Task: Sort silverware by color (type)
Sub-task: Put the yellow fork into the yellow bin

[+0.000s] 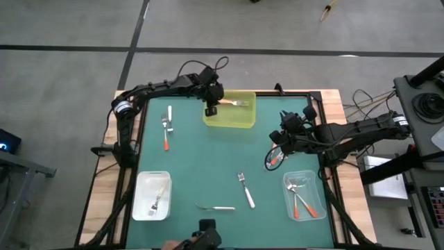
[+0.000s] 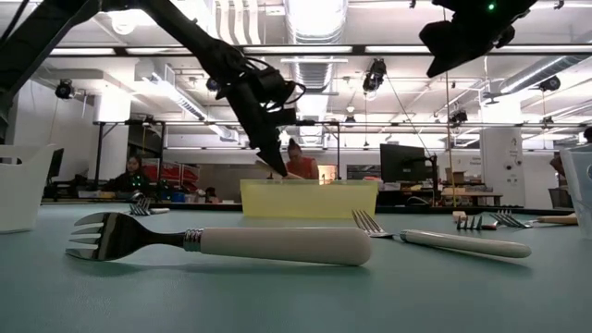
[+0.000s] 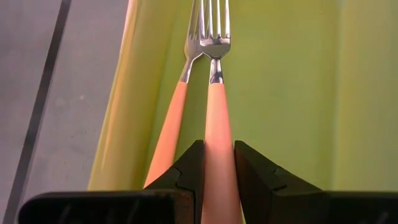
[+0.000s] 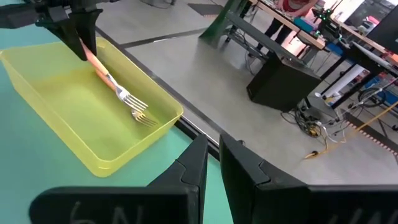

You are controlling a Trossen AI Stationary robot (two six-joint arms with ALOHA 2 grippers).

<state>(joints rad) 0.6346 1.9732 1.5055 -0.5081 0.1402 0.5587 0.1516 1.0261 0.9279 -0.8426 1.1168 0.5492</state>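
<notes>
My left gripper is over the left end of the yellow bin, shut on a light orange fork. A second light orange fork lies in the bin beside it. My right gripper hovers above the table's right part, fingers together and holding nothing. Loose on the green mat lie white forks, a red-orange fork and another red-orange one near the right arm. In the low view two white forks lie nearest. My left gripper pinches the light orange fork's handle between its two fingers, with the handle running out forward along them. The fingers come from above, slanting down into the yellow bin. The fork slopes down from the fingers, tines low in the bin; whether they touch its floor I cannot tell.
A white bin at the near left holds a white fork. A clear bin at the near right holds red-orange forks. The mat's middle holds two white forks. The yellow bin stands at the far edge, with people in the room behind it.
</notes>
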